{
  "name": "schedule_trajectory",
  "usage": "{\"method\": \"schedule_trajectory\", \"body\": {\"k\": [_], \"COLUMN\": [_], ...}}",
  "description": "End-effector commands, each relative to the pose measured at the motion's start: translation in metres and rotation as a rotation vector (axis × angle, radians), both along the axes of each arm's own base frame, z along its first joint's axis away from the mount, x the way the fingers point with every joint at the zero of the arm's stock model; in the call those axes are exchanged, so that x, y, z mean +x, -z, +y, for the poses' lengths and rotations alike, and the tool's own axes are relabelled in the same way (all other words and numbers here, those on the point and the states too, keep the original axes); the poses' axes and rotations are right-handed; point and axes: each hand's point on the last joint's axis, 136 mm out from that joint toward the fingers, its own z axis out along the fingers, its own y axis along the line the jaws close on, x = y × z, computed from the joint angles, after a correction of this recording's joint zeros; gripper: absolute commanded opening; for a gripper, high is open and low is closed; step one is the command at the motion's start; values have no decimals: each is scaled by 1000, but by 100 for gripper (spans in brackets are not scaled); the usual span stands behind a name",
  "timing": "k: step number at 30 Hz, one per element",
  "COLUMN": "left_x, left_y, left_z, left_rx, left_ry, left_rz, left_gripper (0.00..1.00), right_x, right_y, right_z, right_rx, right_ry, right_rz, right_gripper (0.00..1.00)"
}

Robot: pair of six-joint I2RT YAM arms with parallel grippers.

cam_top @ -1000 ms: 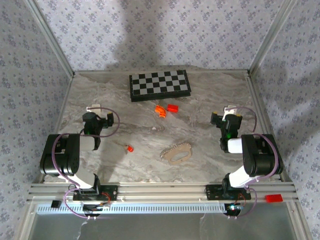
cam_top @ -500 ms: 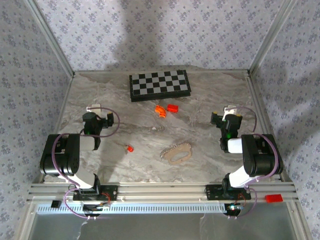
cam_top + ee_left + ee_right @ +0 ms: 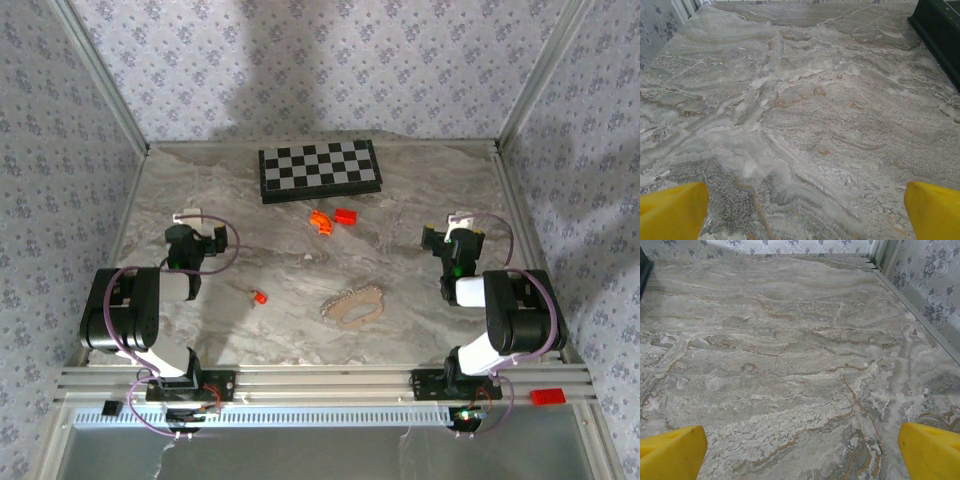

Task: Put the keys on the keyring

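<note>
A tiny red-orange key (image 3: 259, 297) lies on the marble table, left of centre in the top view. The pale beige keyring (image 3: 353, 304) lies as a floppy oval loop to its right, nearer the front. My left gripper (image 3: 190, 217) rests at the left side, behind and left of the key, open and empty. Over at the right side my right gripper (image 3: 458, 222) is also open and empty, behind and right of the keyring. In each wrist view the yellow fingertips (image 3: 673, 210) (image 3: 671, 452) stand wide apart over bare marble.
A black-and-white checkerboard (image 3: 320, 169) lies at the back centre, its dark edge (image 3: 940, 30) at the top right of the left wrist view. An orange curved piece (image 3: 320, 222) and a red block (image 3: 346, 215) sit just in front of it. Patterned walls enclose the table.
</note>
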Motion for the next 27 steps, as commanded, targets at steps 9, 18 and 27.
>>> {"method": "schedule_trajectory", "body": {"k": [9, 18, 27], "left_x": [-4, -35, -86], "left_y": [-39, -76, -109], "left_z": [-1, -42, -95], "left_rx": [-19, -98, -191], "left_ry": [4, 86, 200], "left_rz": [21, 39, 130], "left_gripper": [100, 100, 100], "right_x": [-7, -30, -61], "right_y": [-48, -87, -90], "right_z": [3, 29, 77], "right_rx": [-53, -34, 68], "right_ry": [32, 72, -64], "right_rz": [-31, 62, 184], "right_gripper": [100, 100, 100]}}
